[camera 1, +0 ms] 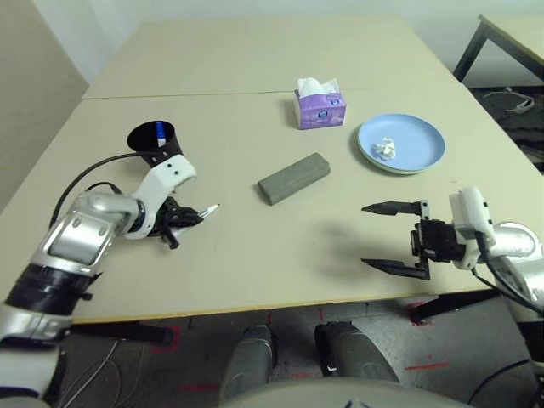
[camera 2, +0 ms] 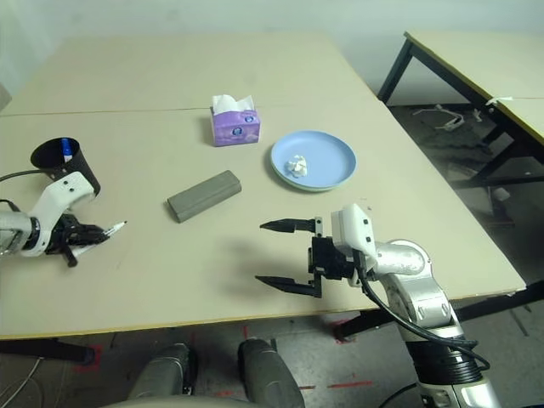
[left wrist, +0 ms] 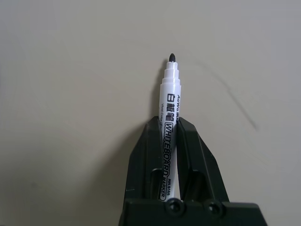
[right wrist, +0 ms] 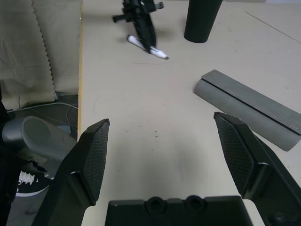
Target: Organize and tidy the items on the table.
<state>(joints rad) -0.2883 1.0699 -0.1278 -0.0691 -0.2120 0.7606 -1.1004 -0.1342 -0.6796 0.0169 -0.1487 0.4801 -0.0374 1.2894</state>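
Left tool (camera 1: 189,216) grips marker (left wrist: 169,125), tip uncapped, lengthwise between fingers; black cup (camera 1: 153,141) just above it in frame, near. Right tool (camera 1: 393,239) open, empty, far right.

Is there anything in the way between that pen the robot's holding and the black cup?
Nothing visible. The left gripper is shut on the marker, and only bare table lies between it and the cup just behind it. The grey case lies off to the side.
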